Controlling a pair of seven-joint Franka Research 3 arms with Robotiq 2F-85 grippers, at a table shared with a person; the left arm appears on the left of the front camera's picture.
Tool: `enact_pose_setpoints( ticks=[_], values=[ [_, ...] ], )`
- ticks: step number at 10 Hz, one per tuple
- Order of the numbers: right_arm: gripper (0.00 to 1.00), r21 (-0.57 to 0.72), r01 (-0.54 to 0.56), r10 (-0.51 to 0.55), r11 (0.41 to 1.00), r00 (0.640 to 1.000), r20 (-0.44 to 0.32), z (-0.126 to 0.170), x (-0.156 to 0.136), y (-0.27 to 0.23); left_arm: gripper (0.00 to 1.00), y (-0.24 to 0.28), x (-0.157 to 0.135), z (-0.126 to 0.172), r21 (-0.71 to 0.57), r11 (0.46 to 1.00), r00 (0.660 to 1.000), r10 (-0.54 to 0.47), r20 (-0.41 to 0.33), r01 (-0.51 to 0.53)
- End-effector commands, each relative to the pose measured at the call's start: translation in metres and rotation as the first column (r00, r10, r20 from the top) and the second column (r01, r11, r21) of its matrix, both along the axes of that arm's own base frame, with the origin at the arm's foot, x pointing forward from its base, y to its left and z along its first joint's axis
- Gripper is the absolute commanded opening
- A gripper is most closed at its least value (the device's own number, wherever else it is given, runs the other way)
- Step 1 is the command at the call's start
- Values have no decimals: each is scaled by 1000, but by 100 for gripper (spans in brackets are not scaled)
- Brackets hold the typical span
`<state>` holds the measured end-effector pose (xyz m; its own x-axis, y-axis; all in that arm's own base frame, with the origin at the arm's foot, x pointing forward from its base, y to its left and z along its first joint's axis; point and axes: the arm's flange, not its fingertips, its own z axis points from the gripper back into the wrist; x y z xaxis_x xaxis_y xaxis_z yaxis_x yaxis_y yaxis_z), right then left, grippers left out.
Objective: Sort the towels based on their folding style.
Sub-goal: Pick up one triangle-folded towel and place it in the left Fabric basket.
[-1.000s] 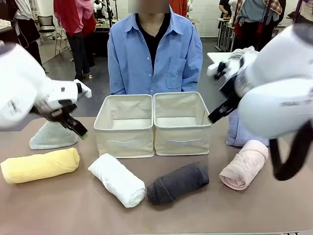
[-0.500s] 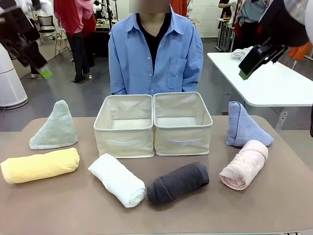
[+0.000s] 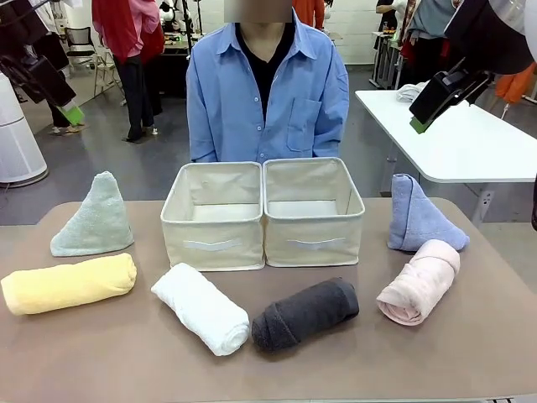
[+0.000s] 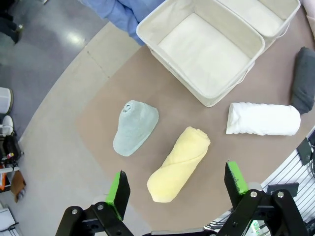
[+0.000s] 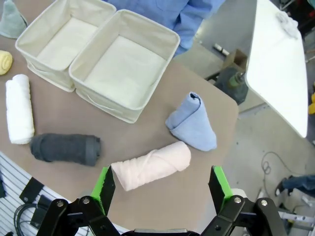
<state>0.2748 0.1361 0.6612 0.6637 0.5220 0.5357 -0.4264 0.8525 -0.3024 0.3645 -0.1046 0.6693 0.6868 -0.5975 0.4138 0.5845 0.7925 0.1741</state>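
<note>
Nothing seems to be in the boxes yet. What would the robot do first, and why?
Probably lower the left gripper, its jaws open, onto the yellow roll, which lies almost directly beneath it in the left wrist view. The two beige boxes stand empty, so no towel is sorted yet, and this roll looks nearest.
</note>
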Motion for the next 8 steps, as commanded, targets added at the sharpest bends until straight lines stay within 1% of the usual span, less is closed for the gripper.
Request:
enact_pose_setpoints(
  ticks=[1, 2, 3, 4, 5, 6, 7, 8],
  values=[
    [100, 1, 0, 0, 1000, 1000, 3, 0, -1, 0, 100, 1, -1, -1, -4, 1000, 1000, -6, -10, 6],
    [100, 1, 0, 0, 1000, 1000, 3, 0, -1, 0, 100, 0, 0, 0, 0, 1000, 1000, 0, 0, 0],
    [100, 0, 0, 0, 1000, 1000, 0, 0, 0, 0, 100, 29, 27, -6, -104, 971, 965, -229, -128, 217],
    [100, 124, -106, 116, 987, 990, -74, 1, 33, -43, 100, 60, 50, -9, -259, 913, 922, -358, -146, 314],
    [100, 279, -202, 243, 939, 962, -124, -5, 65, -92, 100, 93, 75, -17, -372, 847, 886, -448, -118, 379],
    [100, 398, -238, 309, 886, 943, -123, -14, 85, -133, 100, 121, 89, -27, -478, 765, 849, -524, -73, 431],
    [100, 499, -211, 325, 841, 933, -153, -26, 103, -171, 100, 150, 98, -37, -565, 697, 833, -553, -33, 441],
    [100, 553, -231, 371, 801, 916, -154, -37, 114, -202, 100, 176, 104, -46, -611, 640, 826, -562, 41, 466]
  ],
)
